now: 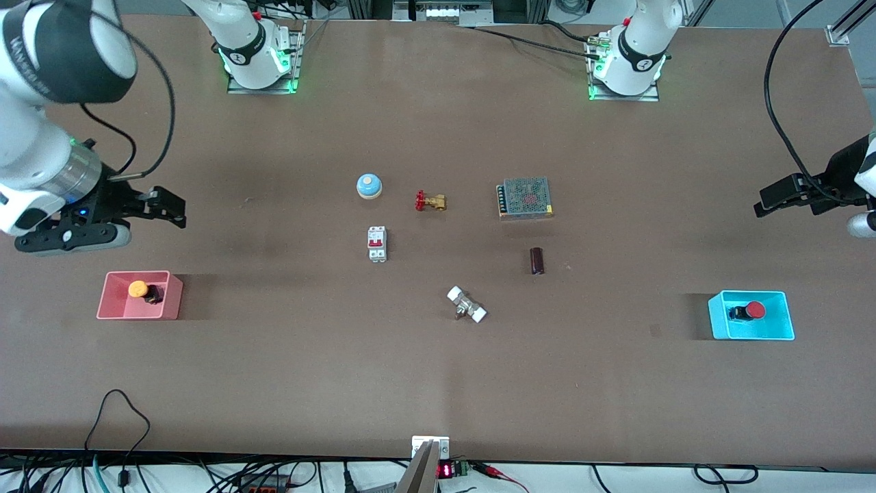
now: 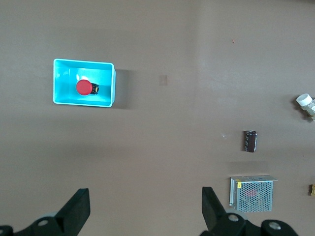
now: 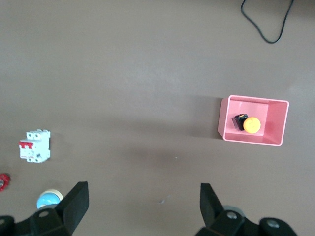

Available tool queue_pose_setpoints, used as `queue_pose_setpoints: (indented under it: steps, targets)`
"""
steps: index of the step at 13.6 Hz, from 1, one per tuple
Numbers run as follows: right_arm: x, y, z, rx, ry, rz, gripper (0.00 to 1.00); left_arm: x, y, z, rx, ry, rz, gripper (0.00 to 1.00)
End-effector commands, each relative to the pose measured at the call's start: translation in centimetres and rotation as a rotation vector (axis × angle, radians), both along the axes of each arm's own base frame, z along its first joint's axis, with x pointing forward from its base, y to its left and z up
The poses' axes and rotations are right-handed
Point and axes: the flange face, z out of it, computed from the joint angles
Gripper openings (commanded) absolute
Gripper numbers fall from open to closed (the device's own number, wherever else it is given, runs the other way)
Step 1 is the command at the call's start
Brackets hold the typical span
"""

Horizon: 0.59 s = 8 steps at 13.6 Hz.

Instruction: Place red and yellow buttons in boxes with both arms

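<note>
The yellow button [image 1: 139, 289] lies in the pink-red box [image 1: 109, 307] at the right arm's end of the table; both show in the right wrist view, the button [image 3: 251, 125] in the box [image 3: 275, 123]. The red button [image 1: 753, 310] lies in the cyan-blue box [image 1: 718, 322] at the left arm's end; both show in the left wrist view, the button [image 2: 83, 87] in the box [image 2: 60, 81]. My right gripper [image 1: 171, 209] is open and empty, up over bare table beside the pink-red box. My left gripper [image 1: 770, 202] is open and empty, up over bare table beside the cyan-blue box.
In the table's middle lie a blue dome with a cream rim [image 1: 369, 185], a brass valve with a red handle [image 1: 430, 201], a white circuit breaker [image 1: 377, 244], a mesh power supply [image 1: 525, 198], a dark cylinder [image 1: 537, 261] and a white-capped fitting [image 1: 467, 305].
</note>
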Motion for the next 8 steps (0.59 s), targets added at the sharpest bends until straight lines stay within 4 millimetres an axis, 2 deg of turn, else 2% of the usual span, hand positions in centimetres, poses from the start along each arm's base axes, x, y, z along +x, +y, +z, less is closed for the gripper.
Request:
queue_pose_setpoints:
  steps: [1, 3, 5, 7, 8]
  targets:
    - [0.5, -2.8, 1.4, -0.002, -0.021, -0.065, 1.00, -0.5, -0.3, 0.4, 0.012, 0.001, 0.003, 1.00]
    - [0.4, -2.7, 1.7, -0.009, -0.016, -0.067, 1.00, -0.3, 0.4, 0.1, 0.011, 0.004, 0.014, 1.00]
    - [-0.1, -2.7, 3.3, -0.001, -0.003, -0.080, 1.00, -0.1, 0.7, 0.0, 0.022, -0.011, 0.005, 1.00]
    - [-0.1, -3.2, 3.2, 0.007, 0.007, -0.101, 1.00, -0.1, 0.5, 0.2, 0.022, -0.016, 0.002, 1.00]
    - [-0.1, -2.9, 3.3, 0.010, 0.006, -0.098, 1.00, -0.1, 0.7, 0.0, 0.021, -0.012, 0.005, 1.00]
